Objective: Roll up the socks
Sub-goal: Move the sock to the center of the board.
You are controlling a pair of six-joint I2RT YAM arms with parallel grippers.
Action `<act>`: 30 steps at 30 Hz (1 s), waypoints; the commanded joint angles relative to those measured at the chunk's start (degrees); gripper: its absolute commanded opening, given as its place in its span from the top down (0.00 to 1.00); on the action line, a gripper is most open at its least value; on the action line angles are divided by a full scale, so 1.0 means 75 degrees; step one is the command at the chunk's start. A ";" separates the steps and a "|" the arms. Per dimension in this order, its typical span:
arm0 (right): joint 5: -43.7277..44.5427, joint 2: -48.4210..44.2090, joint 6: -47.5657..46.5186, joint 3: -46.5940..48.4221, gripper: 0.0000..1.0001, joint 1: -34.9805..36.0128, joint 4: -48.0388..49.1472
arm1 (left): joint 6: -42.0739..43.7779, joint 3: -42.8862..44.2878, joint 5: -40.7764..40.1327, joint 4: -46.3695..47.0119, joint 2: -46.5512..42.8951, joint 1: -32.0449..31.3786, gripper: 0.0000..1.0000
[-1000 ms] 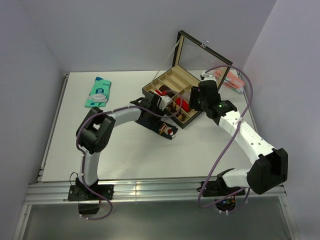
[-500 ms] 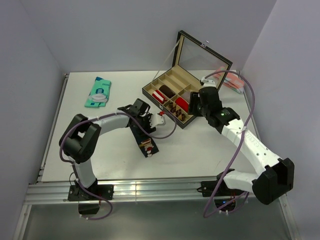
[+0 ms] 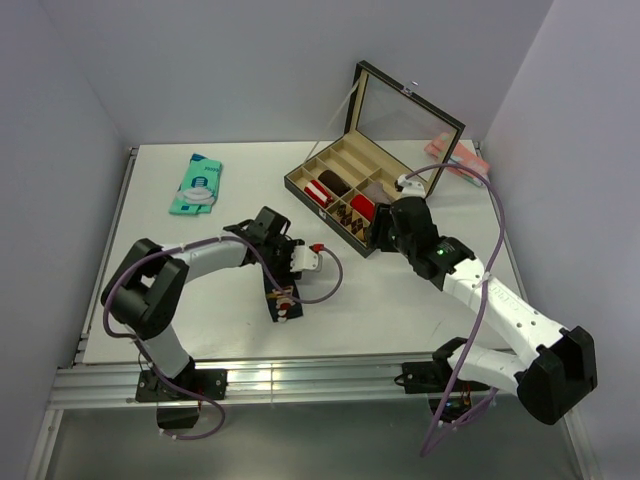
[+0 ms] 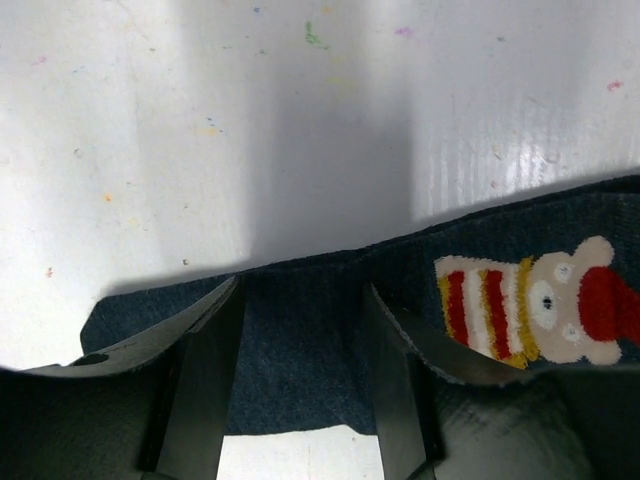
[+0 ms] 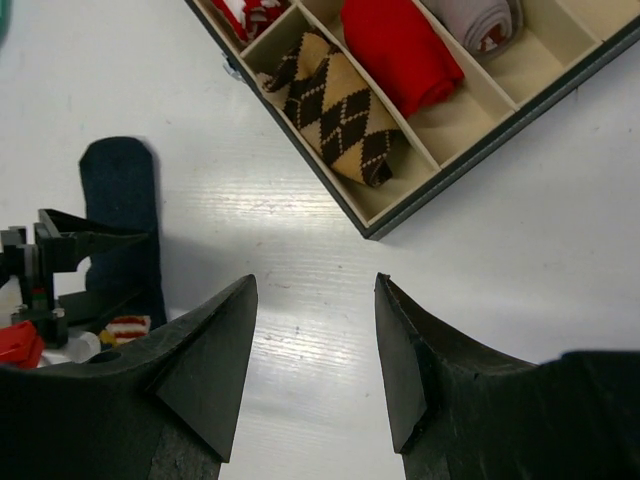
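A navy sock (image 5: 118, 200) is laid flat on the table (image 3: 200, 310), probably ready for rolling. The left tool (image 4: 302, 295) is spread over one end. The right tool (image 5: 315, 285) is spread and empty beside the box (image 5: 480, 155).

navy sock (image 4: 300, 340) with striped bear, brown-tan argyle roll (image 5: 335, 95), red roll (image 5: 400, 50)

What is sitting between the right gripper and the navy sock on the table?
Nothing visible. Only bare table lies between the open right gripper and the navy sock. The left gripper sits at the sock itself.
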 commanded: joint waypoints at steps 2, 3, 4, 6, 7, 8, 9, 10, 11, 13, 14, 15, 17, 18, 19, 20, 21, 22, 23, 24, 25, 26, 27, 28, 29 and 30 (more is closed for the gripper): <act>0.0079 -0.0262 0.0339 -0.0151 0.42 0.0131 0.0979 | -0.1041 -0.0205 -0.0042 0.0641 -0.0163 0.0102 0.44; 0.0102 -0.0250 0.0362 -0.0163 0.42 0.0154 0.0991 | -0.1326 -0.0124 -0.0031 0.0748 -0.0268 0.0114 0.44; 0.0126 -0.0227 0.0374 -0.0151 0.42 0.0154 0.1003 | -0.1607 0.0039 0.0039 0.0958 -0.0501 0.0149 0.44; 0.0161 -0.0157 0.0339 -0.0116 0.42 0.0189 0.1003 | -0.2358 0.0111 0.0075 0.1124 -0.0807 0.0266 0.42; 0.0219 -0.0133 0.0327 -0.0093 0.42 0.0213 0.0980 | -0.2557 0.0169 -0.0006 0.1217 -0.1121 0.0301 0.41; 0.0231 -0.0133 0.0327 -0.0058 0.42 0.0224 0.0968 | -0.2896 0.0205 -0.0030 0.1195 -0.1275 0.0313 0.38; 0.0243 -0.0121 0.0304 -0.0023 0.42 0.0236 0.0945 | -0.2981 0.0263 0.0004 0.1078 -0.1404 0.0313 0.37; 0.0266 -0.0121 0.0292 0.0001 0.42 0.0236 0.0921 | -0.3086 0.0380 -0.0019 0.0961 -0.1626 0.0313 0.36; 0.0278 -0.0121 0.0292 0.0036 0.42 0.0248 0.0863 | -0.3400 0.0416 -0.0123 0.0774 -0.1721 0.0313 0.34; 0.0348 -0.0168 0.0292 0.0048 0.42 0.0260 0.0828 | -0.3590 0.0509 0.0027 0.0318 -0.1932 0.0313 0.35; 0.0348 -0.0203 0.0280 0.0013 0.42 0.0260 0.0793 | -0.3800 0.0382 0.0028 0.0281 -0.2038 0.0302 0.35; 0.0372 -0.0238 0.0303 -0.0010 0.42 0.0271 0.0804 | -0.3964 -0.0118 -0.0041 0.0466 -0.2201 0.0290 0.35; 0.0395 -0.0308 0.0304 -0.0069 0.42 0.0283 0.0769 | -0.4548 -0.0811 -0.0845 0.1491 -0.2705 0.0174 0.36; 0.0395 -0.0344 0.0315 -0.0092 0.42 0.0283 0.0757 | -0.4772 -0.1186 -0.1292 0.1882 -0.2869 0.0092 0.37; 0.0395 -0.0367 0.0339 -0.0116 0.42 0.0295 0.0746 | -0.4960 -0.1862 -0.1586 0.2199 -0.3149 0.0009 0.37; 0.0418 -0.0437 0.0350 -0.0163 0.42 0.0306 0.0745 | -0.5136 -0.2136 -0.1751 0.2469 -0.3291 -0.0165 0.39; 0.0454 -0.0484 0.0385 -0.0175 0.42 0.0341 0.0722 | -0.5254 -0.2382 -0.2310 0.2913 -0.3443 -0.0272 0.39; 0.0465 -0.0519 0.0397 -0.0233 0.42 0.0353 0.0699 | -0.5371 -0.2652 -0.2374 0.2975 -0.3700 -0.0470 0.38; 0.0477 -0.0566 0.0397 -0.0245 0.42 0.0377 0.0675 | -0.5476 -0.2701 -0.2293 0.2918 -0.3795 -0.0518 0.38; 0.0501 -0.0636 0.0421 -0.0280 0.42 0.0400 0.0664 | -0.5559 -0.2759 -0.2455 0.2859 -0.3878 -0.0554 0.38; 0.0512 -0.0672 0.0444 -0.0303 0.42 0.0412 0.0652 | -0.5641 -0.2795 -0.2433 0.2824 -0.4006 -0.0693 0.38; 0.0524 -0.0695 0.0479 -0.0338 0.42 0.0424 0.0628 | -0.5630 -0.2841 -0.2456 0.2777 -0.4065 -0.0752 0.38; 0.0536 -0.0754 0.0491 -0.0374 0.42 0.0447 0.0628 | -0.5618 -0.2981 -0.2561 0.2788 -0.4159 -0.0857 0.38; 0.0571 -0.0777 0.0503 -0.0432 0.42 0.0470 0.0640 | -0.5572 -0.3040 -0.2643 0.2742 -0.4183 -0.1125 0.38; 0.0571 -0.0824 0.0526 -0.0467 0.42 0.0482 0.0652 | -0.5467 -0.3111 -0.2679 0.2741 -0.4218 -0.1256 0.38; 0.0594 -0.0871 0.0550 -0.0491 0.42 0.0506 0.0663 | -0.5385 -0.3227 -0.2656 0.2718 -0.4253 -0.1408 0.37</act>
